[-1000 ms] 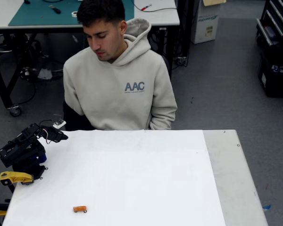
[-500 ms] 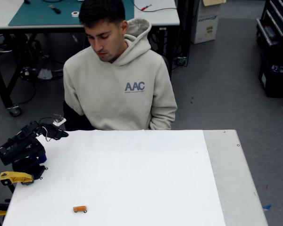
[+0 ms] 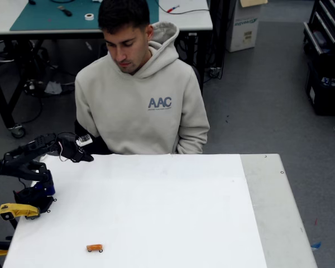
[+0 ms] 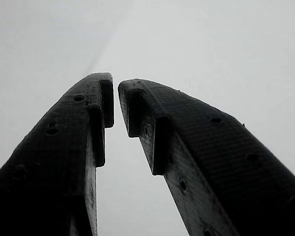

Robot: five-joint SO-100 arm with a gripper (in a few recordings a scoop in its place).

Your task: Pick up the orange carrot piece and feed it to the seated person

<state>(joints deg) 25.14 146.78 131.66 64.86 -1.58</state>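
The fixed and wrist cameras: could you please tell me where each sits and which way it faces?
Fixed view: high above the table's near edge, looking down at the table, seated person, carrot piece; arm and gripper at left.
Wrist view: on the gripper, looking along nearly closed fingers at a pale surface.
Shared: the gripper.

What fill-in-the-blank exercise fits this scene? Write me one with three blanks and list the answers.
1. The orange carrot piece lies on the white ____, near its front edge in the fixed view.
2. The seated person wears a beige hoodie printed with the letters ____.
3. In the wrist view the gripper has its fingers nearly closed with ____ between them.

Missing words: table; AAC; nothing
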